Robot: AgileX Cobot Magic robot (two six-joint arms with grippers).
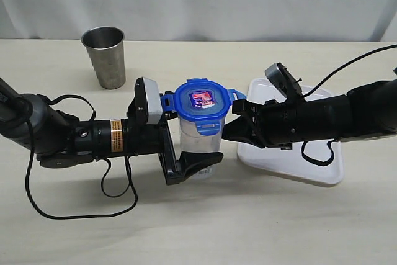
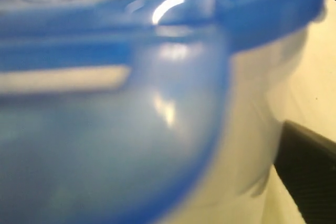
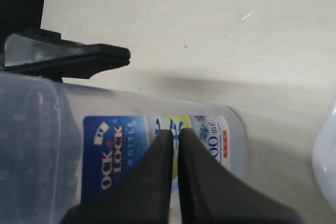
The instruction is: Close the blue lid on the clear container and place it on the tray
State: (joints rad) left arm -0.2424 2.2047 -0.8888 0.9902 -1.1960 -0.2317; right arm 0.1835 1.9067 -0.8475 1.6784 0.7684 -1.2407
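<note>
One container [image 1: 198, 144] with one lid [image 1: 201, 98], one tray [image 1: 310, 169], one cup [image 1: 107, 57]. Left claw [image 1: 193, 133] grips the container; right claw [image 3: 175, 140] is closed, level, pointing at it.

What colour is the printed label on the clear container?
Blue label with white lettering and a yellow patch; best in the right wrist view.

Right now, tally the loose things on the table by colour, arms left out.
Blue: 1, the blue lid
Clear: 1, the clear container
White: 1, the tray
Steel grey: 1, the steel cup
Total: 4
</note>
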